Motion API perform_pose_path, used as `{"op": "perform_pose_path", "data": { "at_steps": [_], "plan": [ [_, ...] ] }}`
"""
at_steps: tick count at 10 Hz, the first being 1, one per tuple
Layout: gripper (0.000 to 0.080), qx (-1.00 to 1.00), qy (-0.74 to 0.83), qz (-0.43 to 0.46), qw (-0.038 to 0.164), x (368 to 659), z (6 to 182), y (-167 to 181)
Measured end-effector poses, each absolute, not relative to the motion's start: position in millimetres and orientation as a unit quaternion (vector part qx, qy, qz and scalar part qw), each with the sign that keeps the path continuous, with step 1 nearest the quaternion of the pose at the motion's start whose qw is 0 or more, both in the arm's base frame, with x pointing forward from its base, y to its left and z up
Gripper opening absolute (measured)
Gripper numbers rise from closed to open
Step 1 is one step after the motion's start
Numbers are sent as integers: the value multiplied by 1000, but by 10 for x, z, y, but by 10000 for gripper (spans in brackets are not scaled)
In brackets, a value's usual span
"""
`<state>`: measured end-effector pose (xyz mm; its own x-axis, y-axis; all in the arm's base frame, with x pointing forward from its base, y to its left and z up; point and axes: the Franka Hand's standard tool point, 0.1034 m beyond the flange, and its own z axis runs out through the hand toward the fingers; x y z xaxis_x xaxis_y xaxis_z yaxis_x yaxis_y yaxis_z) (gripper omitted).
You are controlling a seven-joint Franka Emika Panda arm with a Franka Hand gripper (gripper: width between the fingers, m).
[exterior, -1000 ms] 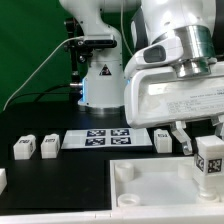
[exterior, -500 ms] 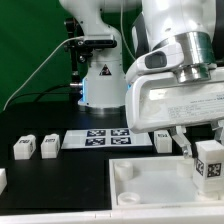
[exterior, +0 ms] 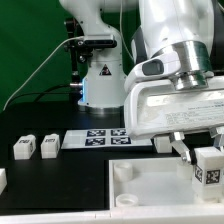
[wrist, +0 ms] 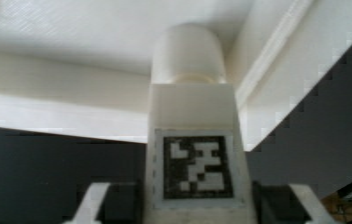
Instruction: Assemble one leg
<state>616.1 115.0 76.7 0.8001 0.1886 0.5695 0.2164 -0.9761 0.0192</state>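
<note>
My gripper (exterior: 208, 160) is shut on a white leg (exterior: 209, 166) with a black-and-white tag on its face. It holds the leg upright over the near right corner of the large white tabletop panel (exterior: 150, 188). In the wrist view the leg (wrist: 194, 130) stands between my fingers (wrist: 102, 203), its rounded peg end pointing at the panel's corner. Whether the peg touches the panel I cannot tell. Two more legs (exterior: 24, 147) (exterior: 49, 144) stand on the black table at the exterior view's left.
The marker board (exterior: 100, 138) lies flat behind the panel. Another white leg (exterior: 160, 141) stands beside it, partly behind my gripper. A white part (exterior: 2, 179) shows at the left edge. The robot base (exterior: 100, 75) stands at the back.
My gripper has moved down with the leg, bringing it lower toward the panel's near right corner.
</note>
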Motion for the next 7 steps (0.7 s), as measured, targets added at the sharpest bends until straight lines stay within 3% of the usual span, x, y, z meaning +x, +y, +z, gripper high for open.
{"op": "perform_pose_path", "data": {
  "at_steps": [1, 3, 7],
  "plan": [
    [293, -950, -107, -294, 24, 6152, 751, 1149],
    [610, -950, -107, -294, 24, 6152, 749, 1149],
    [648, -950, -107, -294, 24, 6151, 747, 1149]
  ]
}}
